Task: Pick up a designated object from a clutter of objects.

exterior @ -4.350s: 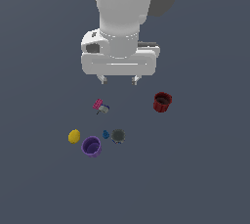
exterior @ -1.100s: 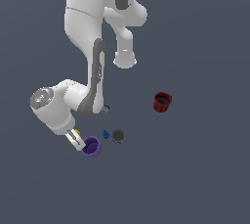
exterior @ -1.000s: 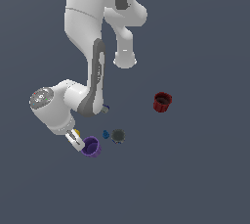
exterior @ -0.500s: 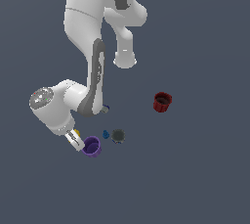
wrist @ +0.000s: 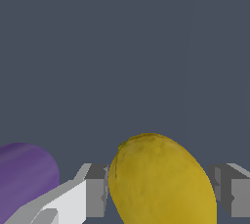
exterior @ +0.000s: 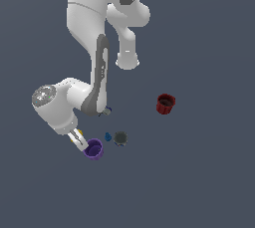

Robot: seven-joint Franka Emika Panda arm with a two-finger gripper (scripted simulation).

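1. Yellow lump (wrist: 163, 181): smooth, egg-shaped, dull bright yellow with faint mottling, lemon-like.
2. It sits between the gripper (wrist: 161, 193) fingers (wrist: 95, 191); both fingers touch it, so it looks gripped.
3. Purple cup (exterior: 93, 149) lies just beside the gripper.

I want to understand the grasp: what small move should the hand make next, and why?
Probably keep the fingers closed and go on lifting. In the wrist view the yellow lump sits between the two fingers, with both fingers against it, so it looks gripped. The purple cup lies beside one finger, outside the grip.
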